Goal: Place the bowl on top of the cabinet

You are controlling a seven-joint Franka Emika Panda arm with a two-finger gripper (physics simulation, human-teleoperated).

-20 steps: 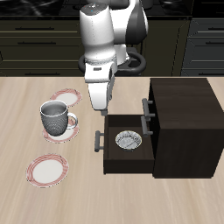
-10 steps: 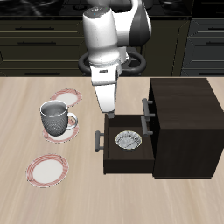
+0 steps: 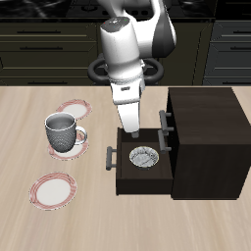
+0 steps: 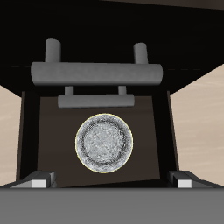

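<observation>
Gripper (image 3: 130, 132) spread wide, empty; bowl (image 4: 104, 143) directly below in open drawer (image 3: 124, 177); we descend straight, straddle rim, clear handle (image 4: 96, 73), then close.

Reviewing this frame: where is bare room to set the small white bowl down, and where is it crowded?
The flat top of the dark brown wooden cabinet is bare. Bare table also lies along the front edge. Crowded: the open drawer, where the small white patterned bowl sits under the gripper, and the table patch with the grey mug and red-rimmed plates.
</observation>
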